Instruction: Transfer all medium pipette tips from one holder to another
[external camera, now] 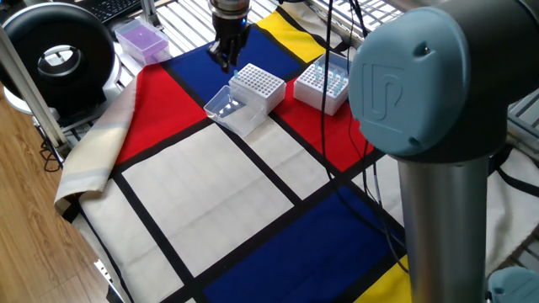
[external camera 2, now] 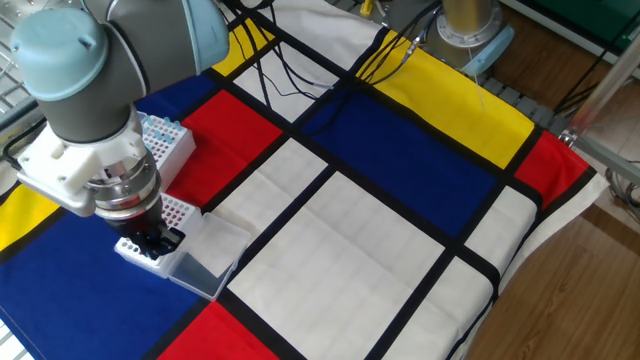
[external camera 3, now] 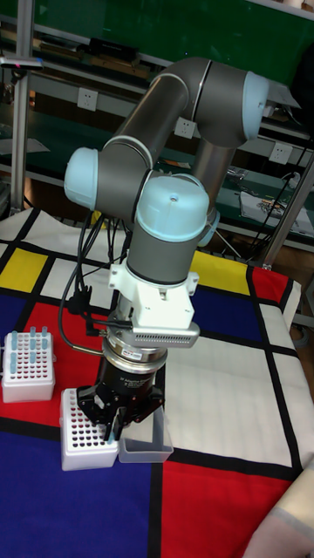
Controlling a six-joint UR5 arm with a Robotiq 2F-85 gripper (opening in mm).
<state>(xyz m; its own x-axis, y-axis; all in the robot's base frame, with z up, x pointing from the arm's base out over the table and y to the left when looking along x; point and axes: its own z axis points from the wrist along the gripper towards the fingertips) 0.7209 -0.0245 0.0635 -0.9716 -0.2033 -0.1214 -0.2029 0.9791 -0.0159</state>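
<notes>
pipette tips (external camera 3: pixel 32 347) upright, end effector (external camera 3: pixel 113 425) apart

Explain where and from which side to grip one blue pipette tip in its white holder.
Grip the exposed upper end, coming straight down: the medium pipette tips stand upright in the white holder, lower parts sunk in its holes.
</notes>
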